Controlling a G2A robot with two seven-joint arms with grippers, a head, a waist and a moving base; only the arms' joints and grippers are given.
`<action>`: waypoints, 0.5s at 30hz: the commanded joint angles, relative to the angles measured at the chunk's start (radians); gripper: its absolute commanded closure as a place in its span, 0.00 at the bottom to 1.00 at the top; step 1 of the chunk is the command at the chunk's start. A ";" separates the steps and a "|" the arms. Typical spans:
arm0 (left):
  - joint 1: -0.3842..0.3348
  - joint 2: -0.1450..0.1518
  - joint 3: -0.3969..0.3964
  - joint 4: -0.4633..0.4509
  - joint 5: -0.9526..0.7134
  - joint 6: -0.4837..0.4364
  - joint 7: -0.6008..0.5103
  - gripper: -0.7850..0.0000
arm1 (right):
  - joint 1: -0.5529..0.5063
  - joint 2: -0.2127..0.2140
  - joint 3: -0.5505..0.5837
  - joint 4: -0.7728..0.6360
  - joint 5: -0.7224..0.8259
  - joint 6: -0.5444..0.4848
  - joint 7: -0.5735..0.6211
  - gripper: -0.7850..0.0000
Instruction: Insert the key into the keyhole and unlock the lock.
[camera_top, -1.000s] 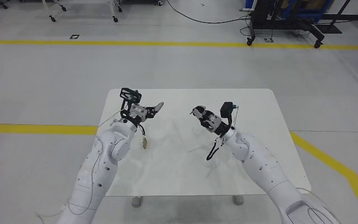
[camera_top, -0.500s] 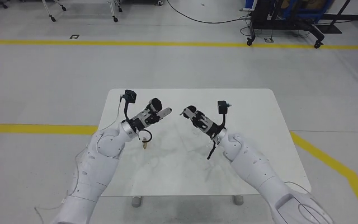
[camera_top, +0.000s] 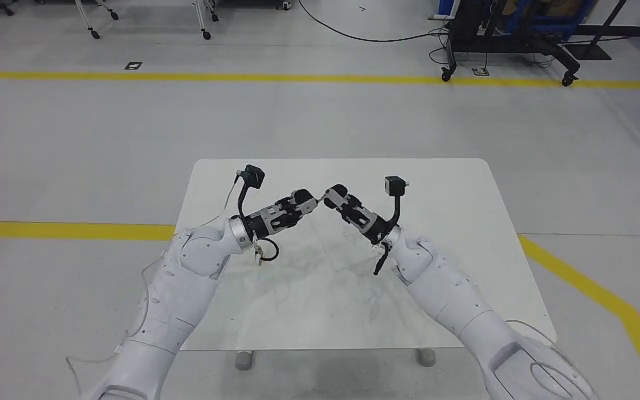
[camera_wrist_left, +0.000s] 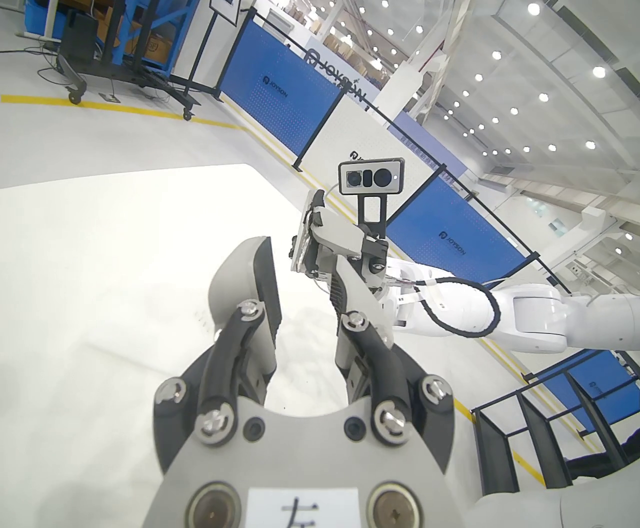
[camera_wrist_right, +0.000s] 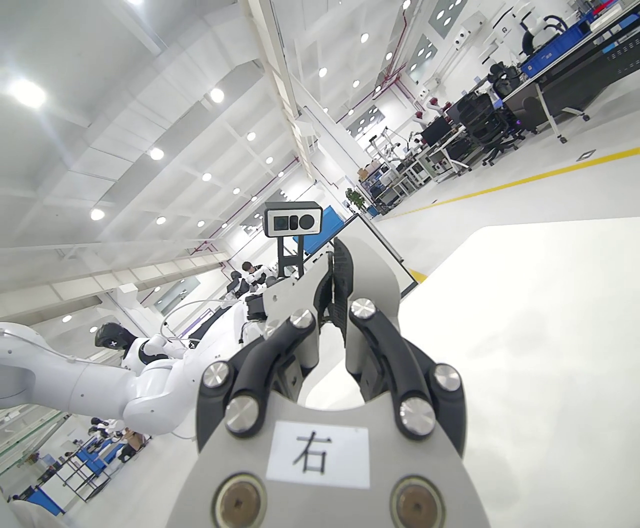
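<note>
Top view first. You had both arms angled in over the white rectangular table top (camera_top: 450, 200). The two claws met almost tip to tip at mid-frame. The left gripper (camera_top: 307, 203), grey shells with black pads, sat just left of centre, and the matching right gripper (camera_top: 331, 194) was just beside it. Both were held up off the table.

Over to the left wrist view. Your left gripper (camera_wrist_left: 300, 265) stood partly open, with its pads apart, bare table showing through the gap and nothing in its hold. Beyond its tips, just above the middle of the frame, the right gripper (camera_wrist_left: 312, 225) pointed back at it with its fingers pressed together.

Right wrist view now. The right gripper (camera_wrist_right: 336, 260) was closed, its black pads face to face at mid-frame with barely a sliver between them. I couldn't tell whether the key was pinched in there, as it would be too thin to make out. I couldn't tell you where the lock lay either.

My read was that you were at the lining-up step, with no insertion begun. With the left claw empty, I judged that nothing was steadying the lock. The next move called for the lock to be held firm, with its keyhole facing the right claw. After that you'd need the key blade square to the keyhole, a straight push in, and a wrist twist to turn it.
</note>
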 joint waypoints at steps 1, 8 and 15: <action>-0.001 0.001 0.003 0.001 0.005 0.001 0.002 0.96 | 0.002 -0.001 0.000 0.003 0.005 0.000 0.009 1.00; -0.003 0.002 0.019 0.000 0.012 0.006 0.008 0.96 | 0.007 -0.007 0.000 0.011 0.000 0.000 0.018 1.00; -0.010 0.004 0.023 0.006 0.009 0.009 0.012 0.67 | 0.010 -0.011 0.005 0.020 -0.012 0.000 0.012 1.00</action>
